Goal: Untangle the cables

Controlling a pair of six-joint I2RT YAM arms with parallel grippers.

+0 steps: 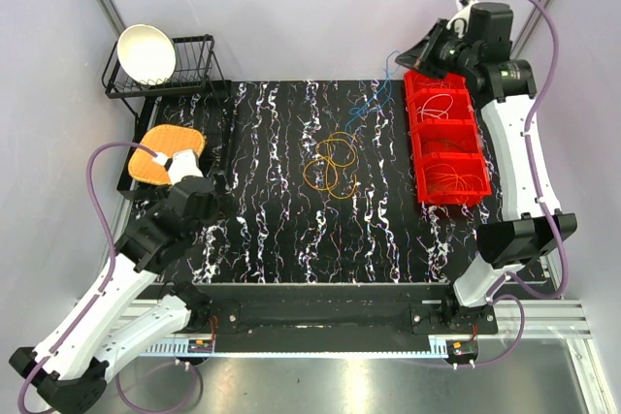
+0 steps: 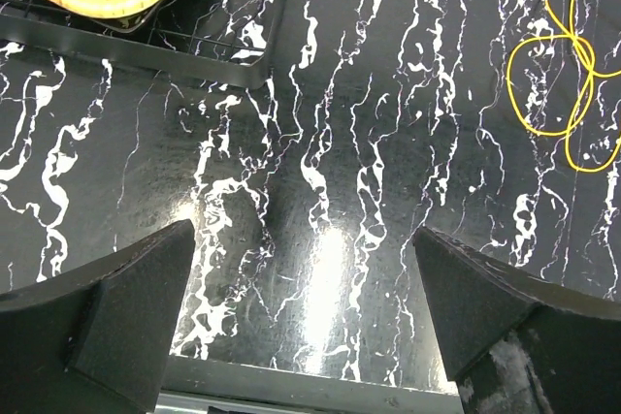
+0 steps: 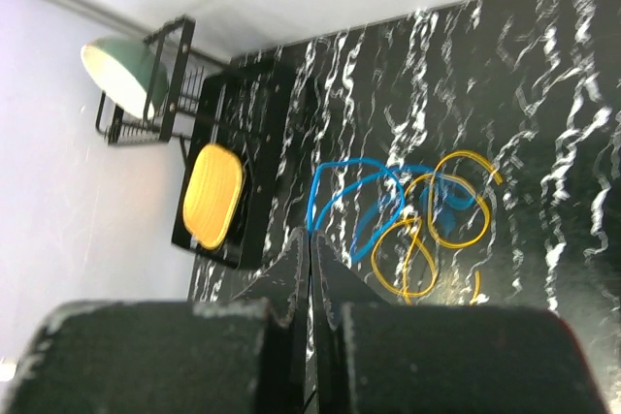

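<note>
1. Where the arms are bolted begins the tabletop [image 1: 272, 230], covered by a black mat with white veins. Pale walls [image 1: 291, 7] close in on three sides.
2. Bin [image 1: 415, 157]: red, compartmented, at the right edge, with thin cables coiled inside.
3. Rack [image 1: 209, 65]: black wire, far left corner, with a white bowl [image 1: 146, 52] leaning in it. An orange tray [image 1: 150, 157] lies just nearer.
4. Left pincer [image 2: 303, 239]: spread wide and empty, well above bare mat.
5. Right pincer [image 3: 310, 259]: pressed shut and raised by the bin's far end, apparently nipping the blue cable [image 3: 361, 164], which dangles.
6. Yellow cables [image 1: 330, 164]: linked loops at mid-mat, long axis running far to near. They lie ahead and right of the left pincer, and left of and nearer than the right. The free left arm looks better placed to take them.
</note>
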